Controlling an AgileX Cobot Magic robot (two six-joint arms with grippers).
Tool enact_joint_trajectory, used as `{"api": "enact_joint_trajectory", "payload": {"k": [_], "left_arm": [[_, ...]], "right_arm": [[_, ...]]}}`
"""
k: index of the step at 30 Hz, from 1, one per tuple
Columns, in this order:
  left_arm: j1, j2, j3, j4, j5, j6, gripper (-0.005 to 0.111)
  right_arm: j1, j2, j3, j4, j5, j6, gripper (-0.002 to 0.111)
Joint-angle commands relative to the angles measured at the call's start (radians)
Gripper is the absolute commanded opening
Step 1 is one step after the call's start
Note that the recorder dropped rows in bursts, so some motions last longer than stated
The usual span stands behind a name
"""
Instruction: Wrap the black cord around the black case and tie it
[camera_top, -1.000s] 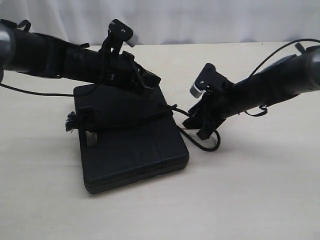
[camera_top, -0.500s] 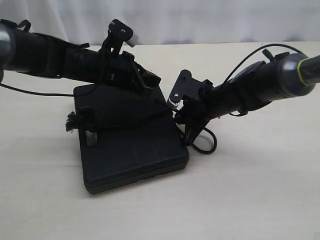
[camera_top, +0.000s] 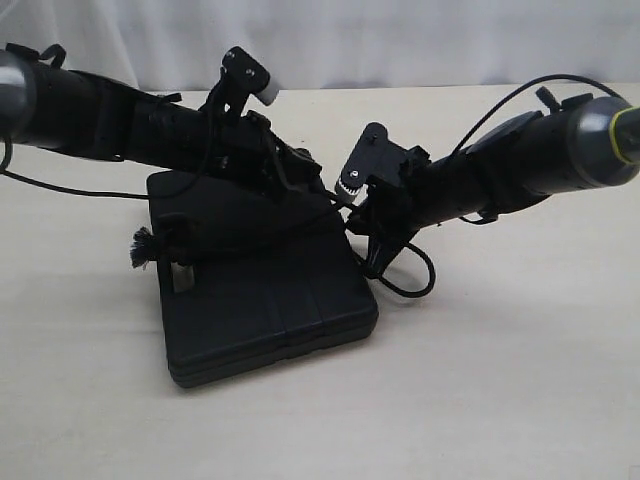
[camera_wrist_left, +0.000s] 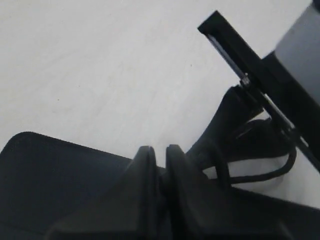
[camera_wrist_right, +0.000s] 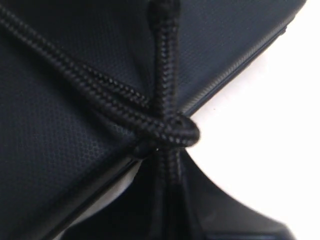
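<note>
Arms both low, converging over black case (camera_top: 270, 300); left end effector (camera_wrist_left: 160, 152) narrow, right end effector (camera_top: 376, 258) tight on black cord (camera_wrist_right: 165, 100).

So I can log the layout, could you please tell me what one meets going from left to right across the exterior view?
Frayed tuft of the black cord → black case → right gripper, shut on the cord.

Ext wide, wrists close-up (all share case (camera_top: 270, 310))

A pale cream tabletop (camera_top: 500, 400) runs back to a white curtain (camera_top: 400, 40) behind it
</note>
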Motion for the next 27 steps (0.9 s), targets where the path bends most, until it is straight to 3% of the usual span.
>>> {"api": "enact_joint_trajectory", "payload": {"k": [1,4,7,13,17,22,27], "left_arm": [[0.000,-0.002,-0.004,0.109,0.033,0.205,0.026],[0.000,-0.002,-0.005,0.140,0.027,0.222,0.042],[0.000,-0.002,-0.005,0.140,0.029,0.222,0.050],[-0.021,0.011,-0.005,0.138,0.017,0.222,0.051],[-0.037,0.024,-0.005,0.122,-0.070,0.222,0.051],[-0.040,0.024,-0.005,0.014,-0.111,0.222,0.051],[-0.040,0.024,-0.005,-0.037,-0.088,0.222,0.018]], "right_arm": [[0.000,-0.012,-0.001,0.014,0.027,-0.013,0.004],[0.000,-0.012,-0.001,0.014,0.027,-0.013,0.004],[0.000,-0.012,-0.001,0.014,0.030,-0.013,0.004],[0.000,-0.012,-0.001,0.014,0.052,-0.020,0.004],[0.000,-0.012,-0.001,0.014,0.055,-0.020,0.004],[0.000,-0.012,-0.001,0.014,0.073,-0.036,0.004],[0.000,-0.012,-0.001,0.014,0.077,-0.045,0.004]]}}
